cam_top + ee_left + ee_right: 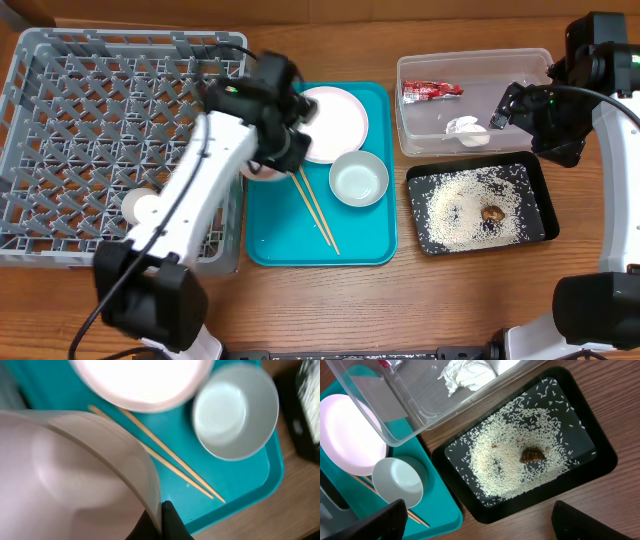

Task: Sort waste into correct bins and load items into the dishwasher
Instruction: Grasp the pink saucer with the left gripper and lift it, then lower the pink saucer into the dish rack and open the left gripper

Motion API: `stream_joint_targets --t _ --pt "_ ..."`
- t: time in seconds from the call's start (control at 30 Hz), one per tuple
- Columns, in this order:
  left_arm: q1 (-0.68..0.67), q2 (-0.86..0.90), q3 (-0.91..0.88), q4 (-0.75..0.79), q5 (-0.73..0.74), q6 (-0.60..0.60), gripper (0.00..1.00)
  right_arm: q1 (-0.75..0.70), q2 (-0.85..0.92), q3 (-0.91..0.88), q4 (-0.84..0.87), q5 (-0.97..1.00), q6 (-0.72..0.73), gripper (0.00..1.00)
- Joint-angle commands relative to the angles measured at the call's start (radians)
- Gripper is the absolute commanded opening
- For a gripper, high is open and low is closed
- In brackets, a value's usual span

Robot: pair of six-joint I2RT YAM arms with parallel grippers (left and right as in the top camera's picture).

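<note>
1. The left end effector point(162, 519) was clamped on the rim of the pink bowl point(75, 475), with the bowl's wall nipped between its fingers.
2. That bowl was at the left edge of the teal tray point(370, 250), next to the rack point(90, 110). The overhead view hid most of it under the left arm. The bowl hung clear above the tray.
3. The plate point(335, 122) lay at the back of the teal tray.
4. The green bowl point(358, 178) stood upright just in front of the plate, towards the tray's right side.
5. The chopsticks point(318, 210) lay side by side on the tray floor. They ran diagonally from near the pink bowl towards the front edge, to the left of the green bowl.
6. The cup point(140, 207) sat in the front half of the rack, near the middle of its width, beside the left arm.
7. The right end effector point(480, 507) had its fingers wide apart and held nothing. In the overhead view it hung over the right end of the tub point(410, 140).
8. The tub stood on the tabletop point(450, 300) to the right of the teal tray. Inside it were the wrapper point(432, 90) at the back and the tissue point(467, 128) near the front wall.
9. The black tray point(548, 225) lay just in front of the tub. Rice point(455, 215) was spread over its floor, and the scrap point(492, 212) sat among the grains.
</note>
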Motion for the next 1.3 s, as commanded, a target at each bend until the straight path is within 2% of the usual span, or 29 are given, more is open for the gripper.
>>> stream_joint_targets --t 0.0,0.23,0.37,0.47,0.7,0.9,1.27 --pt "0.126 -0.076 0.062 -0.002 0.113 0.068 0.04 0.001 -0.016 0.004 0.003 -0.005 0.001 0.94" --pt "0.422 -0.058 0.06 -0.025 0.542 0.278 0.04 0.001 -0.016 0.004 0.003 -0.005 0.001 0.94" --pt "0.539 -0.006 0.06 -0.064 0.721 0.362 0.04 0.001 -0.016 0.004 0.003 -0.005 0.001 0.94" --pt "0.6 0.047 0.06 -0.092 0.806 0.374 0.04 0.001 -0.016 0.004 0.003 -0.005 0.001 0.94" --pt "0.7 0.183 0.06 -0.156 0.898 0.394 0.04 0.001 -0.016 0.004 0.003 -0.005 0.001 0.94" --pt "0.735 0.267 0.06 -0.178 0.95 0.415 0.04 0.001 -0.016 0.004 0.003 -0.005 0.001 0.94" --pt "0.777 0.294 0.06 -0.241 0.974 0.441 0.04 0.001 -0.016 0.004 0.003 -0.005 0.001 0.94"
